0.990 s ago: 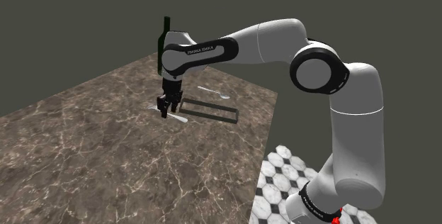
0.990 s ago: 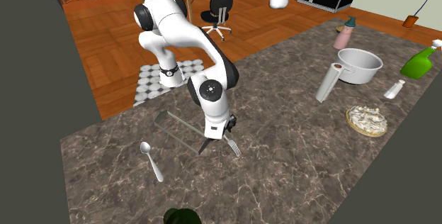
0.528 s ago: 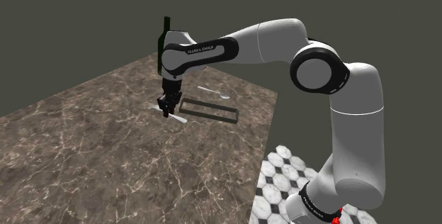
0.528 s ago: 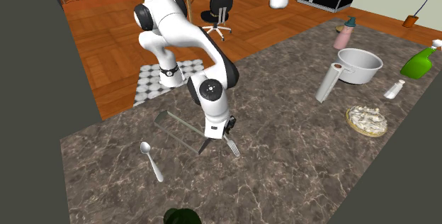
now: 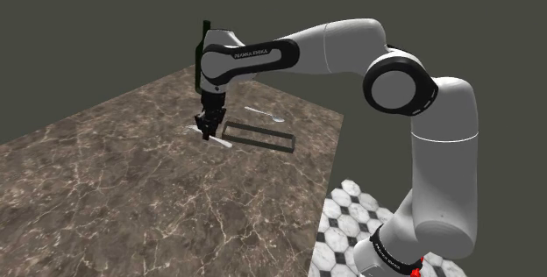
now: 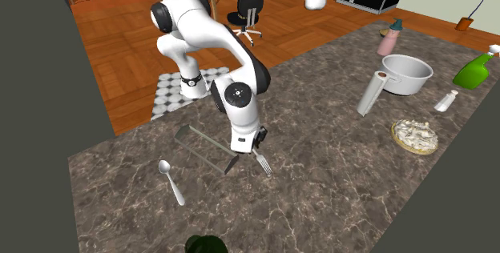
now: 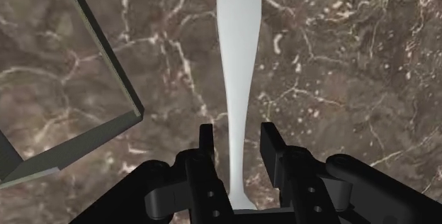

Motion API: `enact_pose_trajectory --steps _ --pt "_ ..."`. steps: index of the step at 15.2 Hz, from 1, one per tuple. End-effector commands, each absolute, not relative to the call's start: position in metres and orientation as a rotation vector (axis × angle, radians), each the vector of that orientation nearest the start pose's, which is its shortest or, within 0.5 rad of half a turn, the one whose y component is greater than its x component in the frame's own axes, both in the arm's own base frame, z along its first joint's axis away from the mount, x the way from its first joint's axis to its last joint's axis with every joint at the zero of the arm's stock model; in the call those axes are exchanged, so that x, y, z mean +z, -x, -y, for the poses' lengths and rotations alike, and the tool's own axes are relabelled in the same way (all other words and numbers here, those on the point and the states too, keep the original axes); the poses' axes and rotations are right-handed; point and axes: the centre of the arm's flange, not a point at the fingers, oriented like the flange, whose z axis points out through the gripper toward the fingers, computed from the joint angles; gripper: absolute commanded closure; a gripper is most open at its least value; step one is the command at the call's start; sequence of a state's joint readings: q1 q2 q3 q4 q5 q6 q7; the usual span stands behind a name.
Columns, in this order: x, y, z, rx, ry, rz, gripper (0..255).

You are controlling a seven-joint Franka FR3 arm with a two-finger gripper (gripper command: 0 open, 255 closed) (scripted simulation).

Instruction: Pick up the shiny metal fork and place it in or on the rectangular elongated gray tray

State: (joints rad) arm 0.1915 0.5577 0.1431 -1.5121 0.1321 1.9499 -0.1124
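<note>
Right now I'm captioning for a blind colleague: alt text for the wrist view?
A pale, slender fork handle lies between the black gripper's open fingers, untouched, over a brown marble counter. A grey rectangular tray's corner sits beside it.

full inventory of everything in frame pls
fork: 1, pale grey, on counter, handle between the hand's fingers
tray: 1, grey, beside fork
spoon: 1, grey, across tray from fork
dark bottle: 1, green, counter edge
paper roll: 1, white, upright by pot
pot: 1, grey
pink bottle: 1, behind pot
spray bottle: 1, green
shaker: 1, white
food plate: 1, tan
counter: 1, brown marble
arm: 1, white
hand: 1, black, open, straddling fork handle
</note>
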Motion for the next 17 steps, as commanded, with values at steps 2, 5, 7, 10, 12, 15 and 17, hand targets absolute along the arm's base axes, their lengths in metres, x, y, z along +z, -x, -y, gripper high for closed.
enact_pose_trajectory --steps 2,5,7,10,12,15,17 --pt "0.35 -0.652 -0.221 0.202 2.901 0.549 255" --pt "0.366 -0.652 -0.221 0.202 2.901 0.549 255" --pt "0.377 -0.652 -0.221 0.202 2.901 0.549 255" --pt "0.393 -0.652 -0.221 0.202 2.901 0.549 255" --pt "0.403 -0.652 -0.221 0.202 2.901 0.549 255" --pt "0.419 -0.652 -0.221 0.202 2.901 0.549 255" --pt "0.429 -0.652 -0.221 0.202 2.901 0.549 255"
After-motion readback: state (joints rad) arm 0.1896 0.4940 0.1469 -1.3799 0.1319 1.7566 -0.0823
